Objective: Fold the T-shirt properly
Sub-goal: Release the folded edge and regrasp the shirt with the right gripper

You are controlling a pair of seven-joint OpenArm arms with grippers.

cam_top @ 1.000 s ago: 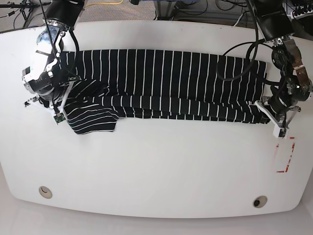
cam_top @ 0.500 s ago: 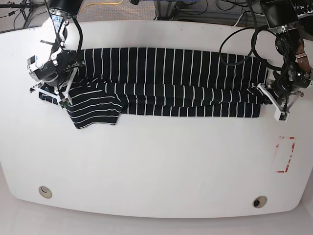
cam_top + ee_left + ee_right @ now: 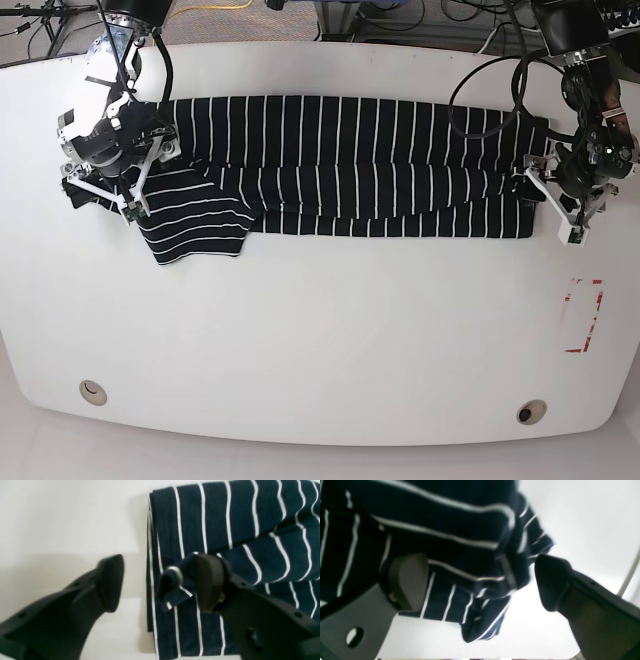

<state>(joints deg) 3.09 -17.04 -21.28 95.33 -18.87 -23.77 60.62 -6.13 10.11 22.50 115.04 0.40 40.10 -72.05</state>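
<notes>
The T-shirt [image 3: 340, 165] lies as a long folded band across the far half of the white surface [image 3: 320, 340], running from 9 o'clock to 3 o'clock, because its lower half is doubled up over the upper; one sleeve [image 3: 190, 225] pokes out toward 7 o'clock at my right-arm end. My left gripper [image 3: 157, 582] hangs over the hem end at 3 o'clock with its jaws spread wide; a small bunch of striped cloth [image 3: 172, 585] leans against the inner face of one finger [image 3: 207, 580], but nothing pinches it (I judge it let go, though it may cling). My right gripper [image 3: 480, 580] stands wide too, at 9 o'clock, with a blurred lump of fabric drooping between its fingers and held by neither. I read the placement as a lengthwise fold just laid down; the loose sleeve looks like the next thing to tuck.
</notes>
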